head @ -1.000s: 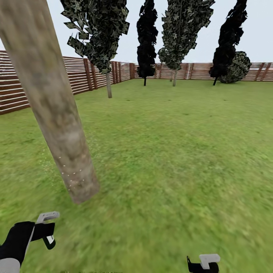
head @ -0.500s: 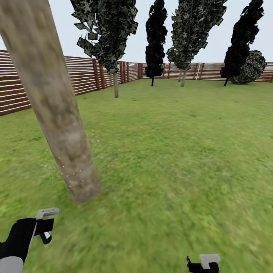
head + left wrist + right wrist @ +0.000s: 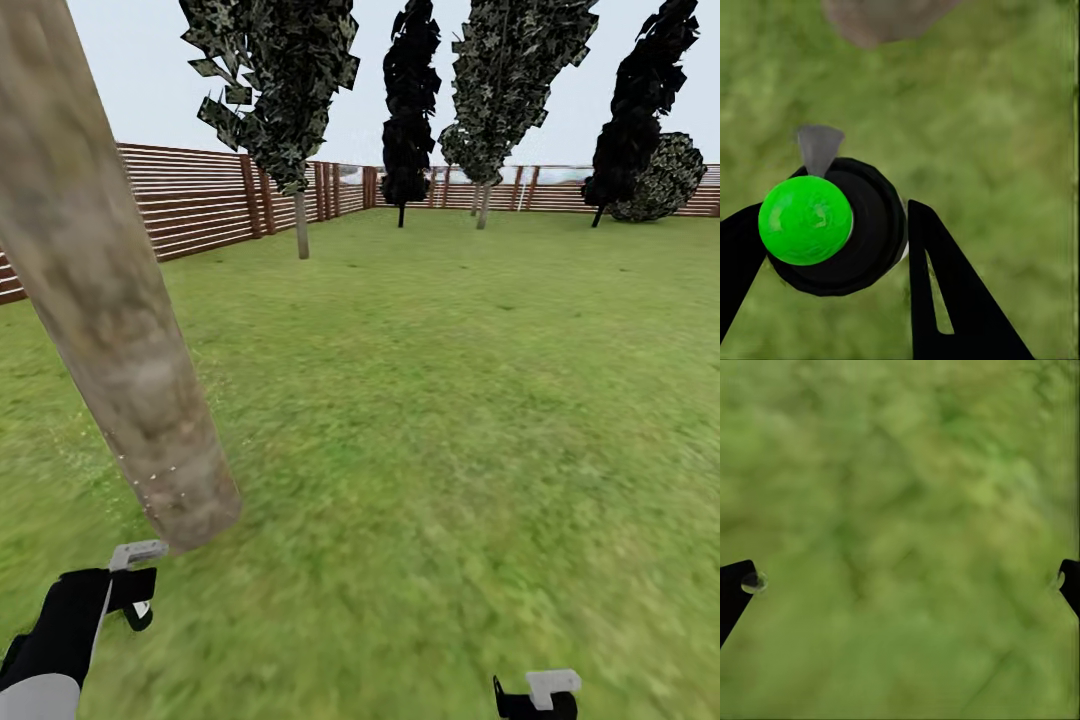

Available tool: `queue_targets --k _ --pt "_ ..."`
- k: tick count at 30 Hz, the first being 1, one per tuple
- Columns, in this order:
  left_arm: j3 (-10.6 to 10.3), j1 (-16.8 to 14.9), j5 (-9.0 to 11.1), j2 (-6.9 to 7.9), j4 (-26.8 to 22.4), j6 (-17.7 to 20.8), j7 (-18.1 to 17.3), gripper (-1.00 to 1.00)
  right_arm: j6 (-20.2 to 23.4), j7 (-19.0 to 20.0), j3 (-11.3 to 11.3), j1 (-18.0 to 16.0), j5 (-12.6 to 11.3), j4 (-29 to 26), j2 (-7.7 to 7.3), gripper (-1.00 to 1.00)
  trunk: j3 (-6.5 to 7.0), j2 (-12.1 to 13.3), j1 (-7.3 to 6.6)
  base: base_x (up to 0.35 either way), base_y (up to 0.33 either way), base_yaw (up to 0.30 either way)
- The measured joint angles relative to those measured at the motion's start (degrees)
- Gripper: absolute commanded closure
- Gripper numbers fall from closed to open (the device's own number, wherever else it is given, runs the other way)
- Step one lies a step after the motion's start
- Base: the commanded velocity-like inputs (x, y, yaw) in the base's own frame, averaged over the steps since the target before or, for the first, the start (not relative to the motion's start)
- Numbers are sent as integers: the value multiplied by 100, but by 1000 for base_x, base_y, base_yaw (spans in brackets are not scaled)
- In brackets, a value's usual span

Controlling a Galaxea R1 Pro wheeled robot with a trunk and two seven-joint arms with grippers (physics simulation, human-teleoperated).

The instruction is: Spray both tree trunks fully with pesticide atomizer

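Blotchy beige bark of the tree trunk (image 3: 110, 330) rises at far left, whitish pesticide (image 3: 150, 490) speckling its base. Just below, the left tool (image 3: 832, 247) reaches forward, clamping the pesticide atomizer (image 3: 806, 219). The right tool (image 3: 900, 585) gapes empty over grass (image 3: 450, 400)

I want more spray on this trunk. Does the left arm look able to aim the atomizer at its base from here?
Probably yes: the left gripper holds the pesticide atomizer just short of the tree trunk, with bare grass between them.
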Motion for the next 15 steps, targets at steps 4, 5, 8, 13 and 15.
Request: queue_targets --k 4,5,8,13,15 --pt "34 0 -12 -59 -45 -5 -7 100 1 -6 5 0 1 0 9 -100 0 0 0 35 -260 271" --pt "38 -1 -7 -61 -74 -2 -9 100 0 -3 3 0 1 0 9 -100 0 0 0 -78 -271 277" --pt "41 0 -10 -68 -94 -1 -10 100 0 -5 0 0 1 0 9 -100 0 0 0 -12 -272 276" --pt "41 0 -10 -69 -99 -1 -10 100 -1 -6 0 0 0 -8 -12 -100 0 0 0 -1 -272 48" --pt "41 0 -11 -69 -100 -1 -10 100 -2 -7 0 0 1 -9 -17 -100 0 0 0 0 -272 1"
